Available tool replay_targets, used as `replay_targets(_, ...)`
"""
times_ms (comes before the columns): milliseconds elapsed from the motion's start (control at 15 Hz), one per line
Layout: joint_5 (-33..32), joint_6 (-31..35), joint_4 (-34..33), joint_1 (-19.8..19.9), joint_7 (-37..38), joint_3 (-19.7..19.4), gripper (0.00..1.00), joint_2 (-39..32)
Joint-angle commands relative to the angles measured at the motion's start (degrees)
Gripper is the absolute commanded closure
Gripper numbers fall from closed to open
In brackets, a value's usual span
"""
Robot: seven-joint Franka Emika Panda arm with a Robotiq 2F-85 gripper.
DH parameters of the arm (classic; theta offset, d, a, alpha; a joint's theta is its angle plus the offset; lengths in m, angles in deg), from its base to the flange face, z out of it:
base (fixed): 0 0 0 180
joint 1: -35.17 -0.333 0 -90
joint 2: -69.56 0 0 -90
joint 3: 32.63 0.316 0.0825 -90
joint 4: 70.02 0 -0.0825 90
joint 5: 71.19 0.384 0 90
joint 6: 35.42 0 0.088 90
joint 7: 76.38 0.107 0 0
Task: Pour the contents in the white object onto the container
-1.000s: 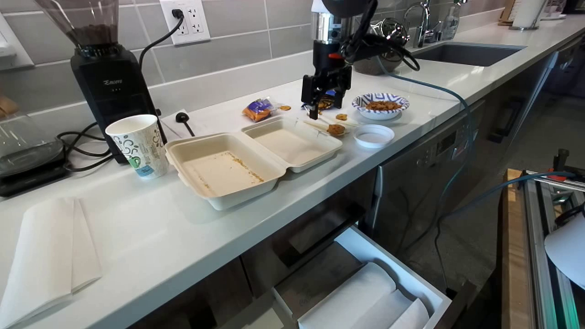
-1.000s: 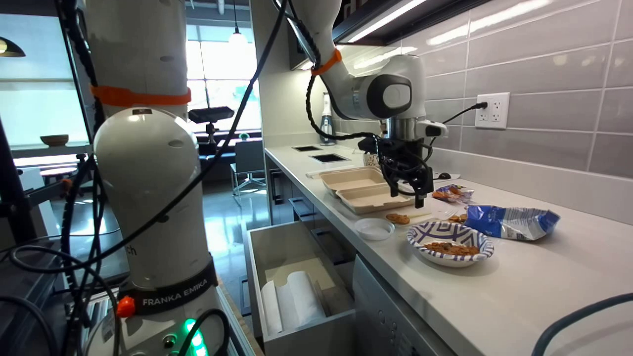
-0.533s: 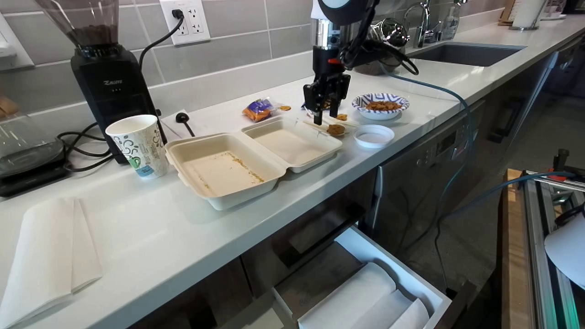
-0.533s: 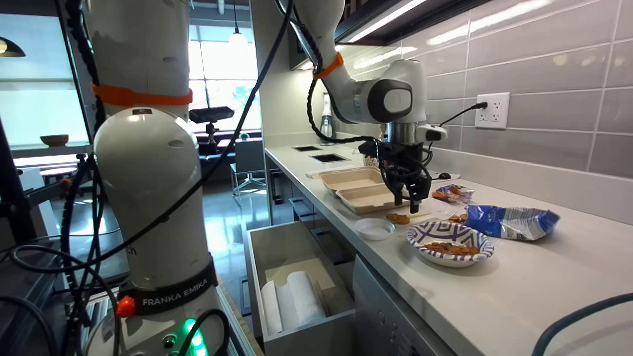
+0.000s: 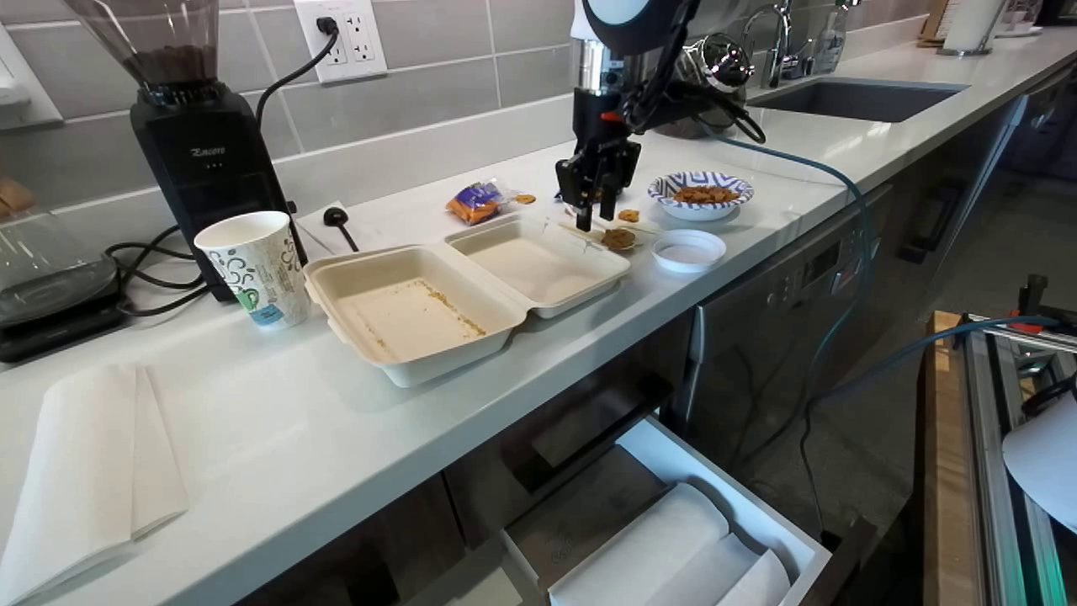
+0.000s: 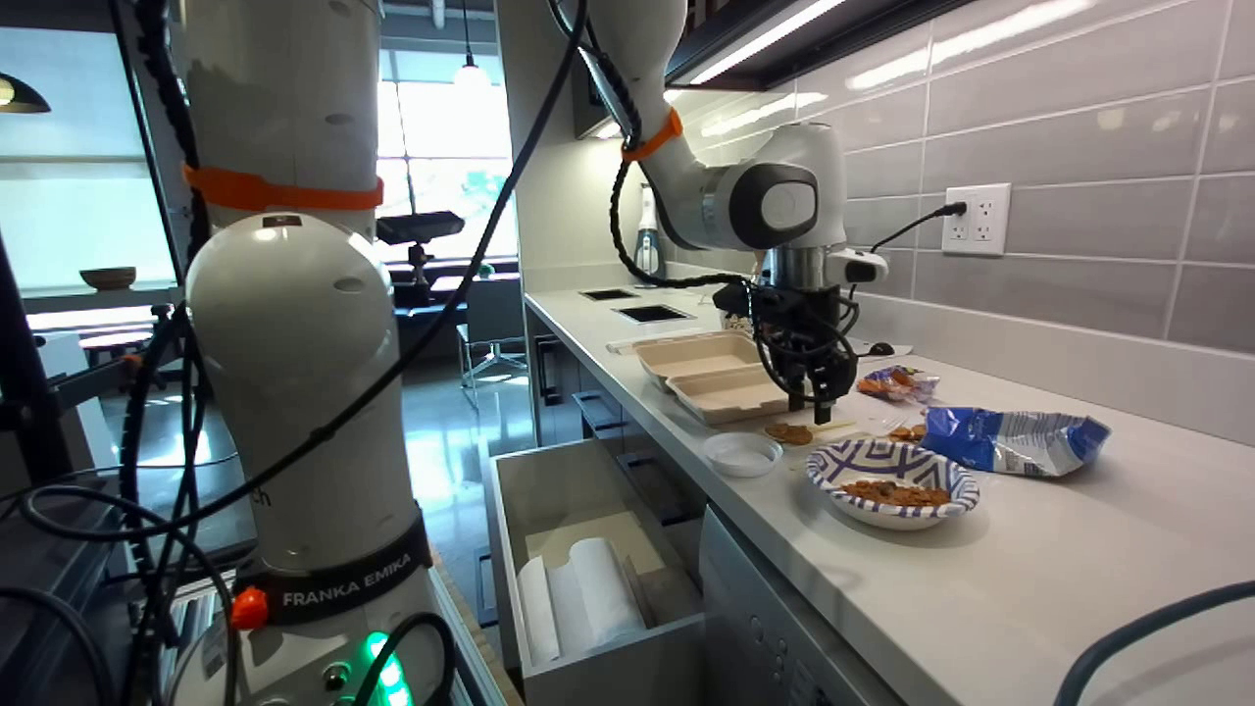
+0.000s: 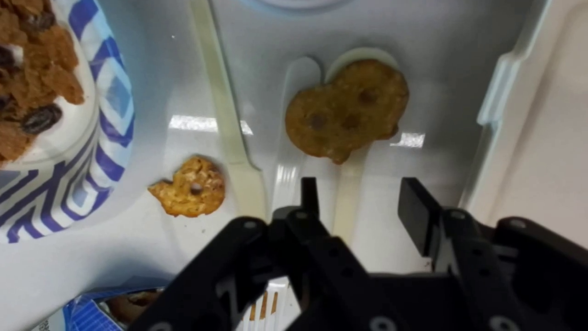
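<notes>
White countertop (image 5: 294, 404) w/ 1 clamshell box (image 5: 486, 282), 2 snack bags (image 6: 1015, 441) & 1 coffee grinder (image 5: 206, 168), jaws spread abv 1 spoon (image 7: 348, 202).

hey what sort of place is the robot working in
Most likely a kitchen, at home or in an office: there's a sink, a coffee grinder and a long white counter.

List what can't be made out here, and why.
Spoon, wrist view: bowl mostly under the brown cracker, handle end behind the gripper.
Clamshell takeout box, wrist view: mostly cut off by the right edge.
Blue snack bag, wrist view: cut off by the bottom edge.
Paper cup, in an exterior view: bottom inside hidden by its near wall.
</notes>
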Motion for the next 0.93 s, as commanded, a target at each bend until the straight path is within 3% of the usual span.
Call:
replay_targets(0,0.1,2.1,-0.5,-0.5,1.2,0.0,0.41,-1.5)
replay_targets(67,0.2,2.2,-0.6,-0.6,1.2,0.0,0.39,-1.6)
replay_targets(333,0.1,2.7,-0.8,-0.7,1.2,0.0,0.51,-2.4)
replay_targets(867,-0.6,3.0,-1.6,-1.0,1.8,-0.2,0.57,-3.5)
